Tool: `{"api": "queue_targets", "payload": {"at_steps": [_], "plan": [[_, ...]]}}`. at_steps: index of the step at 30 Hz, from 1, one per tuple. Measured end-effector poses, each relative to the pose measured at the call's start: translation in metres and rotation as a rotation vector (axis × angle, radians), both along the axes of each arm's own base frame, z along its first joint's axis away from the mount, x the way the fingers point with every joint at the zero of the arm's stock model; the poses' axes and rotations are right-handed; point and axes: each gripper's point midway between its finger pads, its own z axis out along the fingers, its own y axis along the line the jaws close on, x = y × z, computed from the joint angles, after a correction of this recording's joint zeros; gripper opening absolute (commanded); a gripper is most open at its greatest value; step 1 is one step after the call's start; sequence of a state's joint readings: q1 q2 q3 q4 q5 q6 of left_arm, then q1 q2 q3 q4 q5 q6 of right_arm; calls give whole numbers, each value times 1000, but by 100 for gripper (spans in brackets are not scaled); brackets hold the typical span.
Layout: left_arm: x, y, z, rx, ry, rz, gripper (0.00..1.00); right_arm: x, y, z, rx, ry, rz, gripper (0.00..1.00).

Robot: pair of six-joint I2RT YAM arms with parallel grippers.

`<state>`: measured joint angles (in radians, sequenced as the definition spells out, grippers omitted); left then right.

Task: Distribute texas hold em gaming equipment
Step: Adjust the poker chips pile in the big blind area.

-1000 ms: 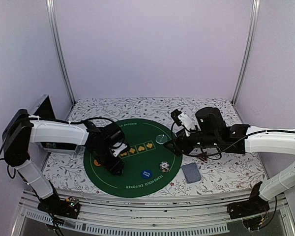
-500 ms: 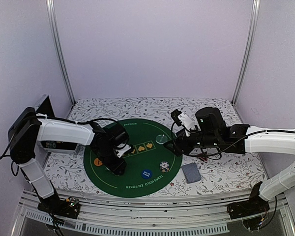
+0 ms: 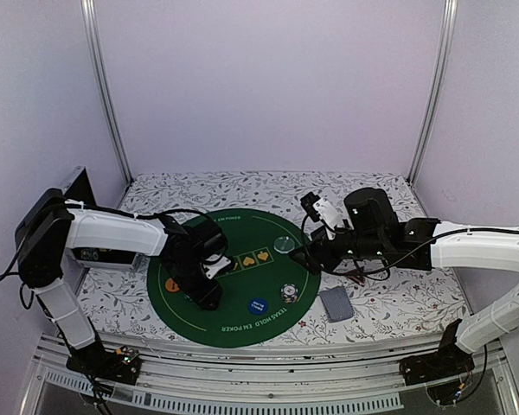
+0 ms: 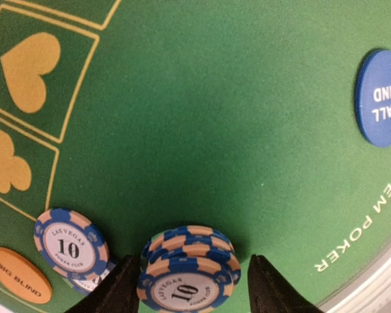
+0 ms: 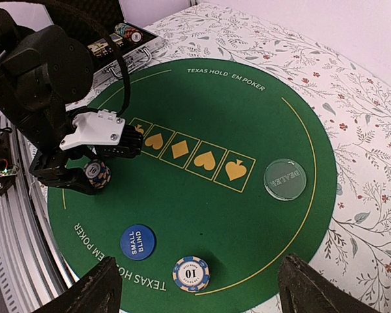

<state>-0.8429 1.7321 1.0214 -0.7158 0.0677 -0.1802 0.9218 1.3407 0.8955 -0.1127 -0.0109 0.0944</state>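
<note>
Green felt poker mat [image 4: 202,130] carried the lot. Far left was the orange round big-blind button [image 4: 19,274], with a loose blue-and-tan striped chip [image 4: 70,242] just beside it. Left gripper [image 4: 189,287] straddled a short stack of striped chips [image 4: 186,261] standing on the felt. Jaws were narrow, left finger touching and a sliver of gap on the right, so I couldn't tell if it was clamped. My read: fingers low and square, move straight up, or the stack shears. Blue round small-blind button [image 4: 381,98] sat well right. Right gripper [image 3: 298,257] hovered wide, empty.
</note>
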Motion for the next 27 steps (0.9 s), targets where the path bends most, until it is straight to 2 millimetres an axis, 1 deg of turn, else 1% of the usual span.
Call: {"api": "queue_targets", "payload": {"at_steps": [3, 7, 10, 13, 17, 19, 22, 25, 27], "plan": [[-1, 1, 0, 4, 3, -2, 60, 0, 0, 0, -1, -1, 1, 85], [-2, 2, -2, 8, 4, -6, 53, 0, 0, 0, -1, -1, 0, 85], [-2, 3, -3, 14, 2, -12, 51, 0, 0, 0, -1, -1, 0, 85], [-1, 5, -5, 26, -3, -12, 43, 0, 0, 0, 0, -1, 0, 85], [3, 8, -5, 42, -19, -5, 41, 0, -1, 2, 3, -5, -1, 85], [5, 11, -5, 51, -24, 4, 36, 0, -1, 5, 8, -8, -1, 85], [9, 18, -4, 71, -30, 24, 35, -1, -3, 8, 14, -13, -2, 85], [19, 33, -3, 93, -34, 68, 34, -3, -5, 9, 17, -16, -3, 86], [25, 41, -3, 104, -36, 91, 36, -3, -7, 11, 17, -20, -4, 86]]}}
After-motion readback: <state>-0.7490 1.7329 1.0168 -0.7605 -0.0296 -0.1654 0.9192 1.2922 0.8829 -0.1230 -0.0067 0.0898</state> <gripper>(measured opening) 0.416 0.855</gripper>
